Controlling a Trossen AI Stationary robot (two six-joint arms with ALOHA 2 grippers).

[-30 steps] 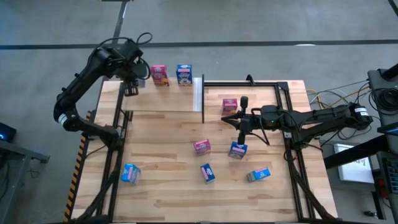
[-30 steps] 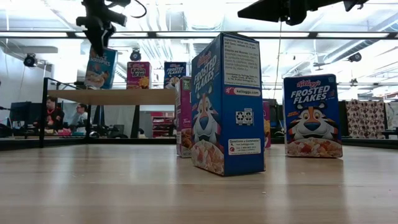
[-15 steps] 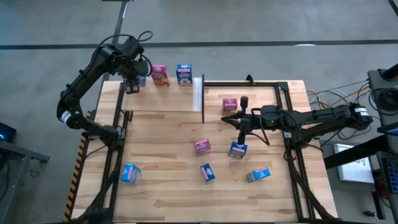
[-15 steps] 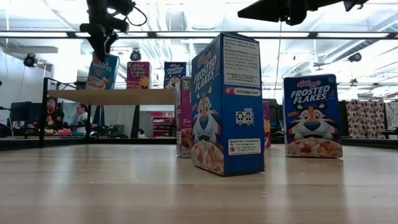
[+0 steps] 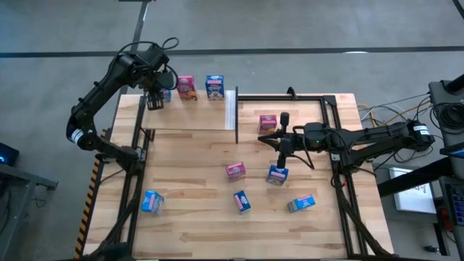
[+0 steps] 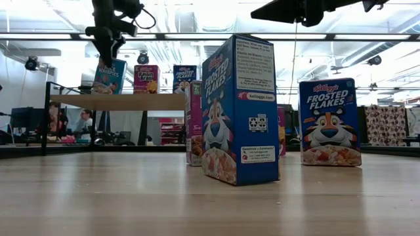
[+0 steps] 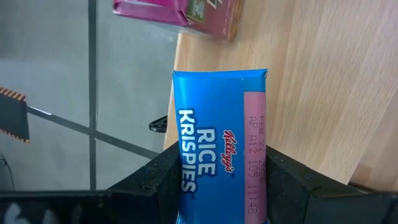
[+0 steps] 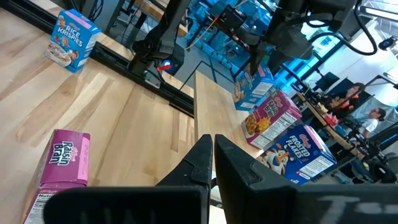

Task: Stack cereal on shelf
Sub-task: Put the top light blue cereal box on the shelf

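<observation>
My left gripper (image 5: 154, 98) is shut on a blue Rice Krispies box (image 6: 107, 76) over the far-left part of the pale wood shelf (image 5: 185, 116). A pink box (image 5: 186, 87) and a blue box (image 5: 214, 87) stand on the shelf to its right. My right gripper (image 5: 283, 142) is shut and empty, held above the table between a pink box (image 5: 268, 123) and a blue Frosted Flakes box (image 5: 277, 175). My left gripper pinches the Rice Krispies box at its top end (image 7: 221, 155), one finger (image 7: 163, 182) on each broad face. The fingers come from above, pointing down. The box stands nearly upright below them, its bottom (image 6: 104, 92) level with the shelf top; whether it rests there I cannot tell.
Several more boxes stand on the plank table: pink (image 5: 235, 170), blue (image 5: 242, 201), blue (image 5: 301, 204), blue (image 5: 151, 201). The shelf's white strip (image 5: 230, 109) is at its right edge. Black frame rails (image 5: 330, 123) run along the table's sides.
My left gripper has carried the Rice Krispies box a little toward the table's far edge over the shelf. The box, tilted before, now stands closer to upright.
</observation>
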